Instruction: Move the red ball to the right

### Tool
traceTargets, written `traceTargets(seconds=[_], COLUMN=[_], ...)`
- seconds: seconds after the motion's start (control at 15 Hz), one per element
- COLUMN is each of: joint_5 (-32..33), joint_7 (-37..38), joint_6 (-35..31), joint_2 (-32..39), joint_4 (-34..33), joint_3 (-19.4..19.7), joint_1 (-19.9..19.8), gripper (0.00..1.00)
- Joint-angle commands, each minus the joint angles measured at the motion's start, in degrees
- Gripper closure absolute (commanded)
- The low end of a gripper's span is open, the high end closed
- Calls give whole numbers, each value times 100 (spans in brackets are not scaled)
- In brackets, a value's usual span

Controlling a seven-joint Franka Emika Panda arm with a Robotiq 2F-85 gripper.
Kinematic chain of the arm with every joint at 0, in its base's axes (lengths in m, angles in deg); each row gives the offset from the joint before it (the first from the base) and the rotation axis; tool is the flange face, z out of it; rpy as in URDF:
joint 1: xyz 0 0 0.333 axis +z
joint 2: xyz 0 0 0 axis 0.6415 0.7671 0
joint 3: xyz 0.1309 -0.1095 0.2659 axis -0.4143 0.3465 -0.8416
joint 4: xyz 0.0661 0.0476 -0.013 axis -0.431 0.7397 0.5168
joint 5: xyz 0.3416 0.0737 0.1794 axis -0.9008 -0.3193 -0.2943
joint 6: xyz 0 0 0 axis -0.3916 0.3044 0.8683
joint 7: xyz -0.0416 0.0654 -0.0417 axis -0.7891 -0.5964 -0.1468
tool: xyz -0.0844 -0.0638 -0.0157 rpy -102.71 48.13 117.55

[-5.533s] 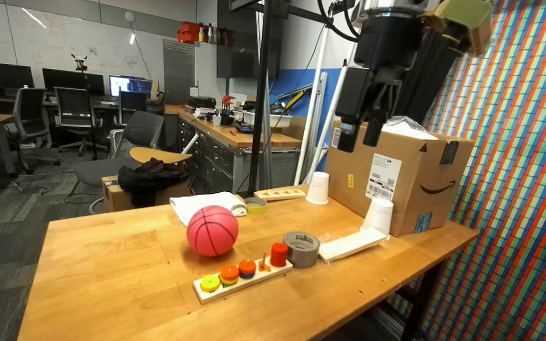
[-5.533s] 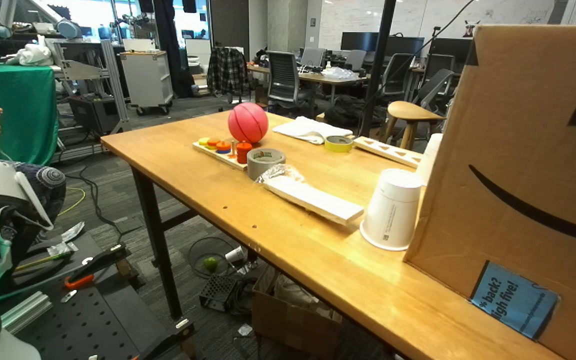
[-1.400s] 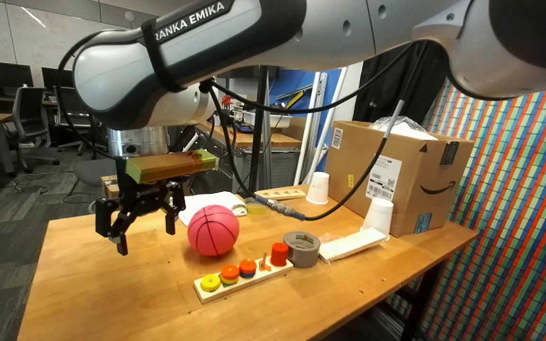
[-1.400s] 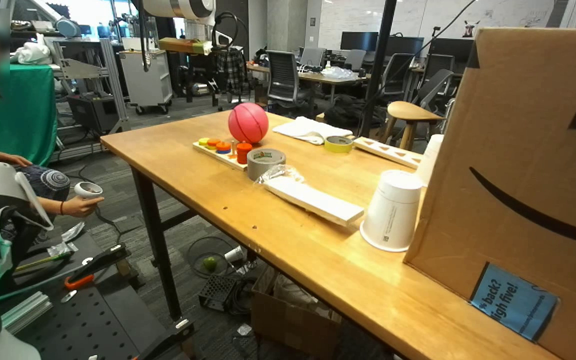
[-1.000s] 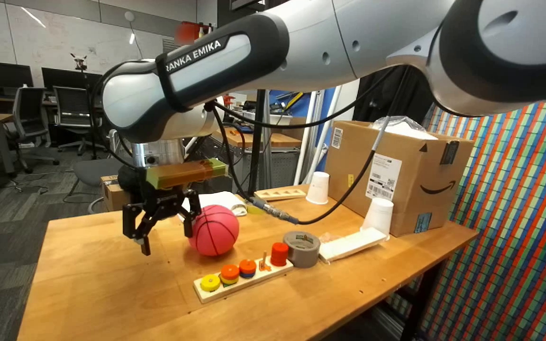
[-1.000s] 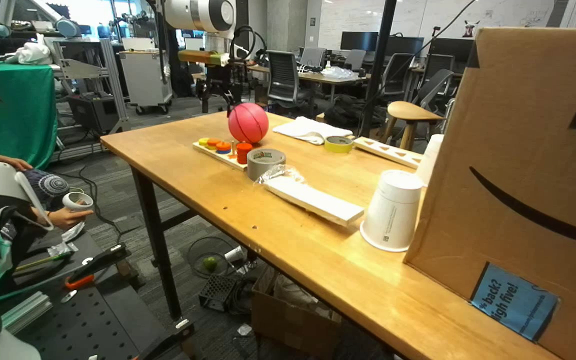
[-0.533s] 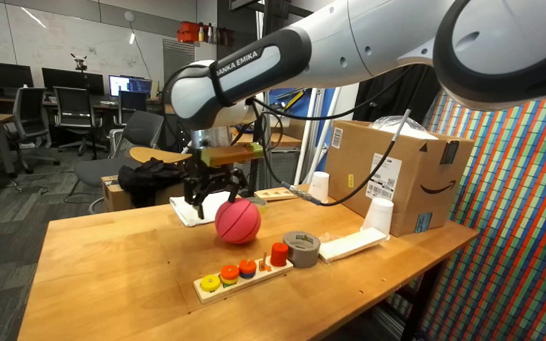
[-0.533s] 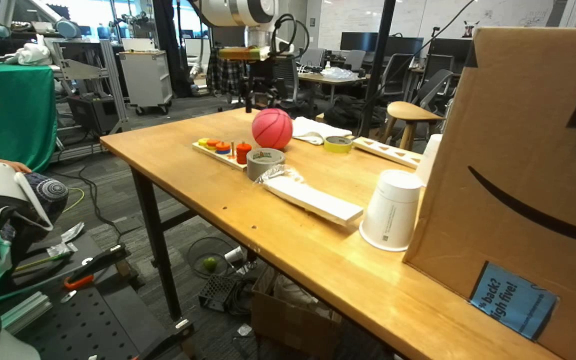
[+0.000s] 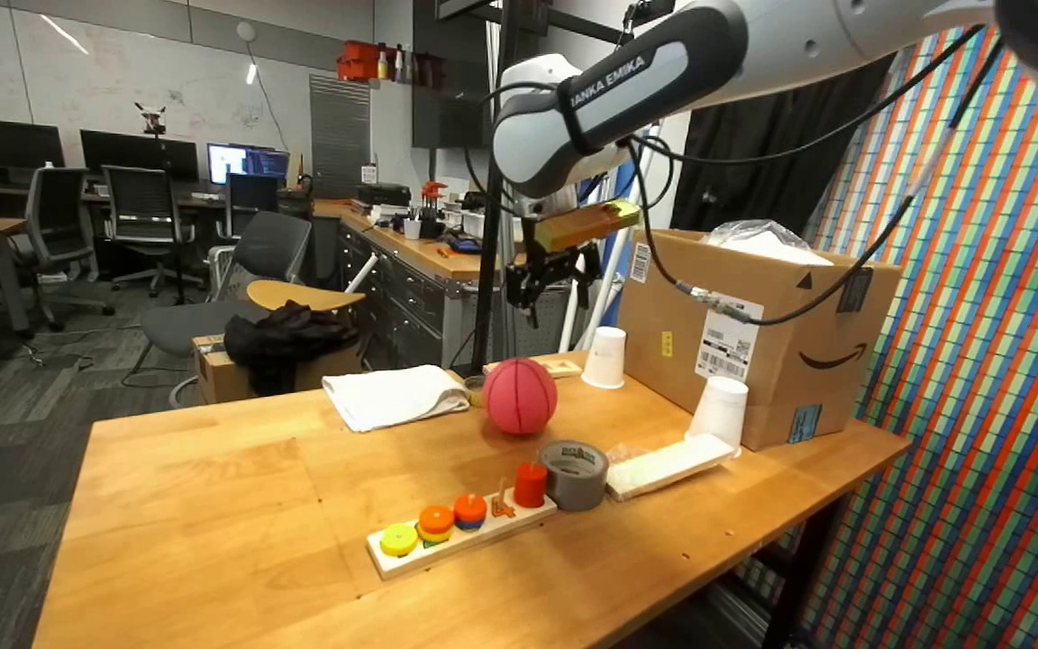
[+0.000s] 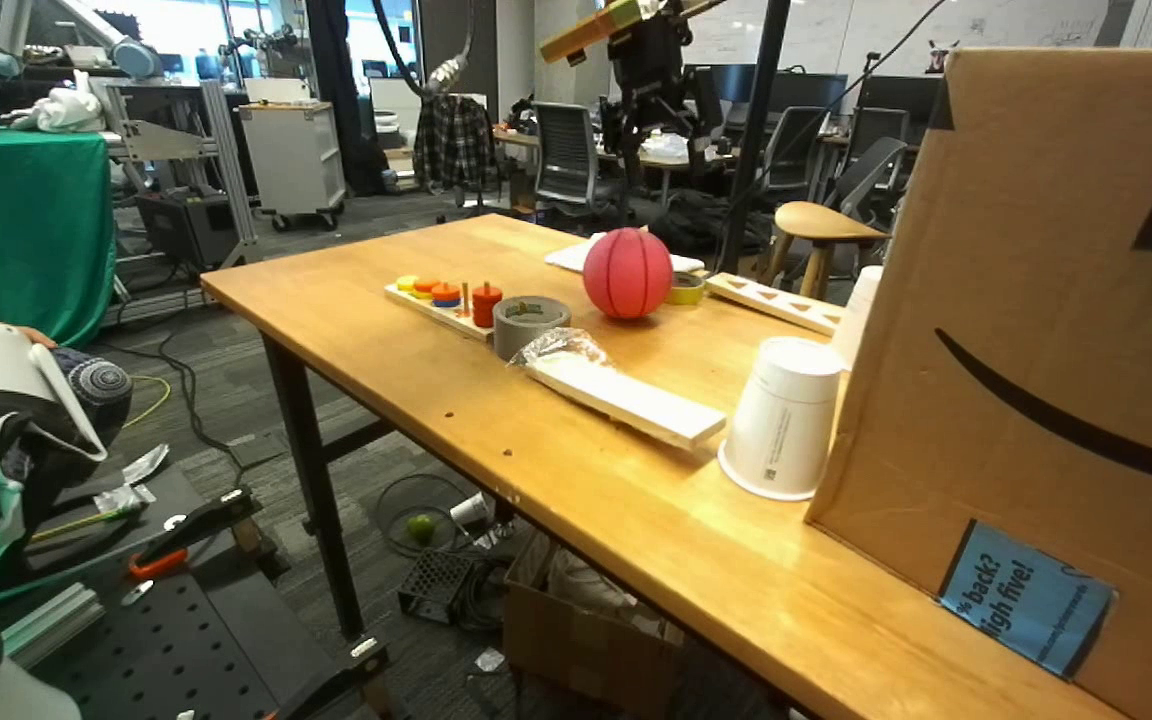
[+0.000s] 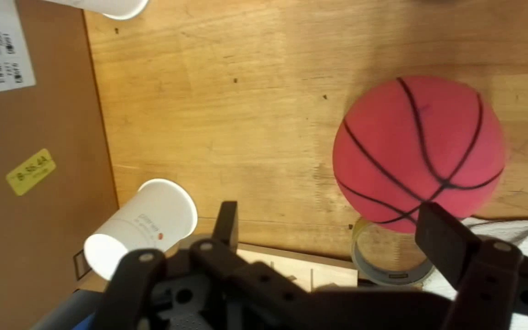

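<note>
The red ball, pinkish with dark seams, rests on the wooden table, between the folded white cloth and the cardboard box. My gripper hangs in the air above and behind it, clear of the ball. In an exterior view the same gripper shows above the ball. From the wrist, the jaws are wide apart with only background between them. One finger overlaps the lower edge of the ball in that view, without contact.
A yellow tape roll sits close behind the ball; touching cannot be told. Nearby are a grey tape roll, a peg board, a white block, paper cups, a white cloth and a large cardboard box.
The ball has moved rightward in both exterior views, away from the cloth. My gripper came down at its left, touched it about half a second ago, and has since risen above it.
</note>
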Motion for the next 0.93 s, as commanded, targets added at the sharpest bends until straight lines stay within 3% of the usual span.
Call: traceTargets(seconds=[0.0, 0.4, 0.87], joint_5=[191, -428, -1226], joint_7=[-63, -176, -446], joint_6=[-546, -1043, -1232], joint_2=[-1364, -2926, -3670], joint_4=[1383, 2987, 3873], joint_3=[-274, -1113, -1623], joint_1=[10, 175, 391], gripper=[0, 0, 0])
